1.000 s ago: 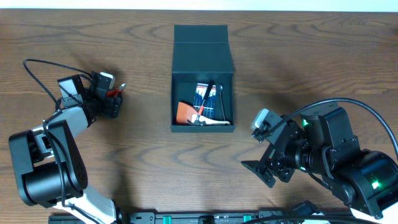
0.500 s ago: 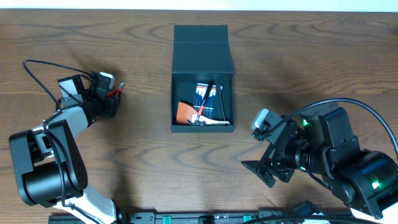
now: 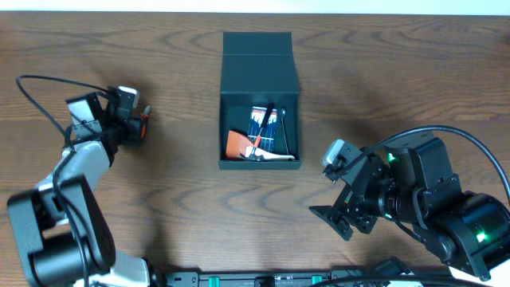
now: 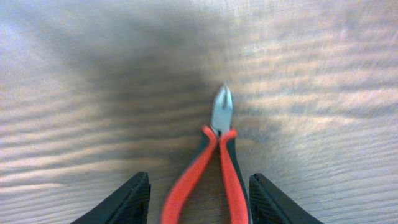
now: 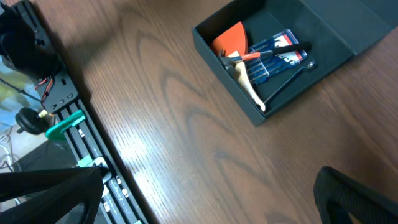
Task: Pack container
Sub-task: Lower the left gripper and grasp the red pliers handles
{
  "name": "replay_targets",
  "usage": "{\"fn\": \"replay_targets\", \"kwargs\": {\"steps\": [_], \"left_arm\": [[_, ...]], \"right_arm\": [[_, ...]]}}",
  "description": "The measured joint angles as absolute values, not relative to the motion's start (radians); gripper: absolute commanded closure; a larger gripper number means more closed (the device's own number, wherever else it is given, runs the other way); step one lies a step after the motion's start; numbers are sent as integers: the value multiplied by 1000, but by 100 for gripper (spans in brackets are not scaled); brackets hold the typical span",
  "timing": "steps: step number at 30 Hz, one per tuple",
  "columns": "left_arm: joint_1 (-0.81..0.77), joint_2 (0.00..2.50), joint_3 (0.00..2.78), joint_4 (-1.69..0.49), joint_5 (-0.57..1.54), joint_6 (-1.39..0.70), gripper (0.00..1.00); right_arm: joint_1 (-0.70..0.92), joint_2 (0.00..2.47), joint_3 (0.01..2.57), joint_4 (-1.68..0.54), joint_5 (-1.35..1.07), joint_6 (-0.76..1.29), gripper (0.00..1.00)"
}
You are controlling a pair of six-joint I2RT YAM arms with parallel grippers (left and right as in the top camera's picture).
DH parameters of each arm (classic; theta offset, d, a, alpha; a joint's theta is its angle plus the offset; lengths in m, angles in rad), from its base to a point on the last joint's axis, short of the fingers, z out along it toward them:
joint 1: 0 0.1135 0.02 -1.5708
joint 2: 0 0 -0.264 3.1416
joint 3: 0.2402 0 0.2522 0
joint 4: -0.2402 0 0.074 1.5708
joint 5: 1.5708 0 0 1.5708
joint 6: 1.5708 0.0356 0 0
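1 container [image 3: 260, 94], 1 pair of pliers [image 4: 216, 163], 2 arms. The container sits mid-worktop [image 3: 183, 48] toward the far edge, lid flap [image 3: 256, 44] open and laid back on the far side.

Inside I count approx. 5 items: orange piece [image 5: 232, 37], blue packet [image 5: 275, 50], black/red pen-like tool [image 5: 273, 52], silver wrench [image 5: 292, 73], cream-handled tool [image 5: 249, 86]. They overlap, so the count is rough.

Left gripper [image 4: 200, 202] is at the worktop's left, well apart from the container. Its jaws are clamped on the pliers' red handles, steel nose pointing away from the wrist. Handle ends are cut off by the frame bottom, and the wood under them is blurred.

Right gripper [image 5: 208, 186] is near the front right, jaws wide apart w/ nothing between them. Only its finger ends show, at the lower corners of the right wrist view.

Bare wood lies all round the container: wide strips left and right, and a broad patch in front. A frame rail w/ green clip [image 5: 62, 124] runs along the front edge.
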State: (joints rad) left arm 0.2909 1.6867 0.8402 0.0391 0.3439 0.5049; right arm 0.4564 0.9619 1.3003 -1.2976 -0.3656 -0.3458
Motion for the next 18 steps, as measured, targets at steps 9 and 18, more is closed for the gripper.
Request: {"fn": "replay_targets", "kwargs": {"steps": [9, 18], "left_arm": [[291, 1557, 840, -54, 337, 496, 31], [291, 1645, 840, -113, 356, 495, 9]], "right_arm": [[456, 962, 1301, -1298, -366, -346, 1], [456, 962, 1301, -1298, -366, -346, 1]]}}
